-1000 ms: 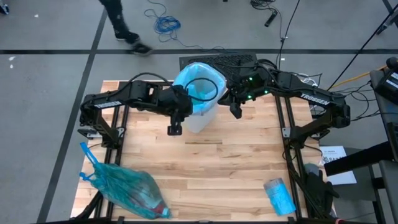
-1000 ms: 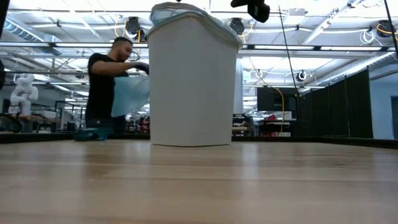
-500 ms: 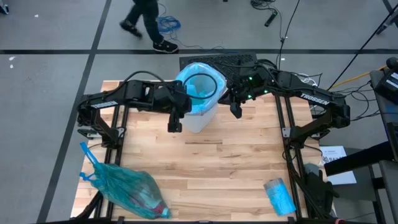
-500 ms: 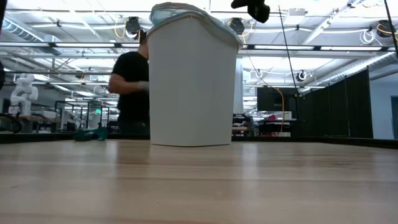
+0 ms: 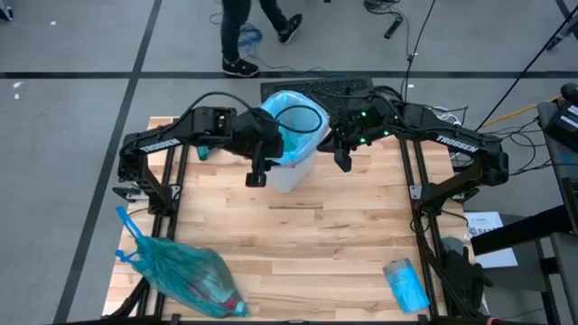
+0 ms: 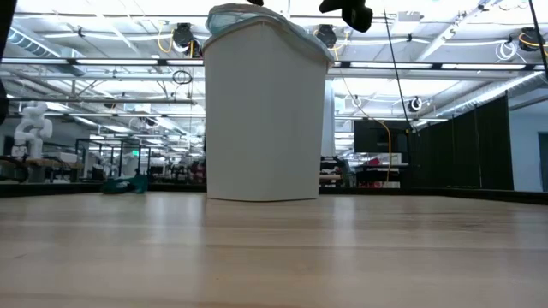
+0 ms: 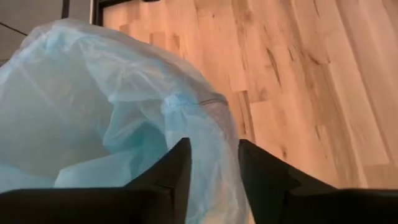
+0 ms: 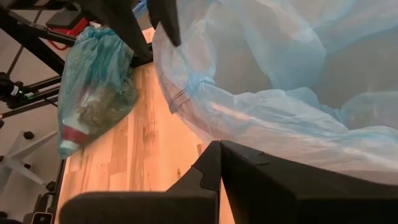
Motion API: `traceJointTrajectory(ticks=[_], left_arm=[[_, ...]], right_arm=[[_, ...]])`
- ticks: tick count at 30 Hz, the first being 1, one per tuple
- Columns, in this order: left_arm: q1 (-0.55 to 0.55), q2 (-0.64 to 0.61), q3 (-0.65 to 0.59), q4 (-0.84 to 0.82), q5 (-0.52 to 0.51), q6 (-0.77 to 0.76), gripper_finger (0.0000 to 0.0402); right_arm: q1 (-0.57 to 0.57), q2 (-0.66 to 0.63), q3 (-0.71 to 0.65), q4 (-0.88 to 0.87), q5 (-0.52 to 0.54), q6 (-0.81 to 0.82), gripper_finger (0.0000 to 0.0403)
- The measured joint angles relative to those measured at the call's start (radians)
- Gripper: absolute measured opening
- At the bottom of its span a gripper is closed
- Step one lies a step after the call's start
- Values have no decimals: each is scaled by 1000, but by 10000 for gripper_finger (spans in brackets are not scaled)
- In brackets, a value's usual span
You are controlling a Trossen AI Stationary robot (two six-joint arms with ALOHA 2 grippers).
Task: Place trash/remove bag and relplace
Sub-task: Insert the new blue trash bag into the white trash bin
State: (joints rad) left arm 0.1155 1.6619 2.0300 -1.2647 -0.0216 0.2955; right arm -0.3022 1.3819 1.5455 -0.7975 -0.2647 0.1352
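The white bin [image 5: 291, 158] stands near the far edge of the bench [image 5: 343, 244], in the middle, and a new pale blue liner [image 5: 293, 122] is already folded over its rim. The left tool [image 5: 256, 174] hangs at the bin's left side, just outside the rim. In its wrist view the two dark fingers [image 7: 177, 171] stand apart with a fold of the thin film between them, so I judge it is letting the liner go and not pulling it. The right tool [image 5: 341, 161] is clenched with nothing in it, near the bin's right side.

The trash is in the tied teal bag [image 5: 185, 275] that lies at the near left corner of the bench; through the plastic a red-and-white label shows. A flat blue packet [image 5: 405, 283] lies at the near right corner.

To finish this step well, the left tool should open fully before it lifts, because the film is thin and clings easily. It should go straight up, so the hem does not slip off the rim.

The liner is soft, wrinkled and half transparent. The bin is smooth, hard plastic, narrower at its base. The bench is pale wooden planks.
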Motion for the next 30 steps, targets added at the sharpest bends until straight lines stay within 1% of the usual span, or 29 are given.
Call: traceJointTrajectory(ticks=[4, 6, 8, 14, 17, 19, 21, 24, 27, 30], left_arm=[[8, 4, -5, 4, -15, -1, 167], [12, 11, -19, -1, -34, -2, 178], [15, 21, -34, -1, -31, -2, 181], [6, 56, -43, -3, 26, -27, 183], [-5, 62, -43, -2, 27, -28, 182], [-7, 62, -43, -2, 7, -28, 180], [-7, 62, -43, -1, -18, -28, 172], [-2, 62, -43, 2, -45, -24, 148], [14, 62, -43, 10, -44, -20, 110], [29, 62, -43, 18, -44, -21, 58]], right_arm=[[0, 0, 0, 0, 0, 0, 0], [0, 0, 0, 0, 0, 1, 0], [0, 0, 0, -1, -1, 2, 0], [0, 0, 0, -2, -3, 2, 0], [0, 0, 0, -6, -3, 2, 0], [0, 0, 0, -6, -3, -1, 0], [0, 0, 0, -6, -3, -3, 0], [0, 0, -1, -6, -3, -5, 0], [0, 0, -1, -8, -3, -5, 0], [0, 0, -1, -8, -3, 0, 0]])
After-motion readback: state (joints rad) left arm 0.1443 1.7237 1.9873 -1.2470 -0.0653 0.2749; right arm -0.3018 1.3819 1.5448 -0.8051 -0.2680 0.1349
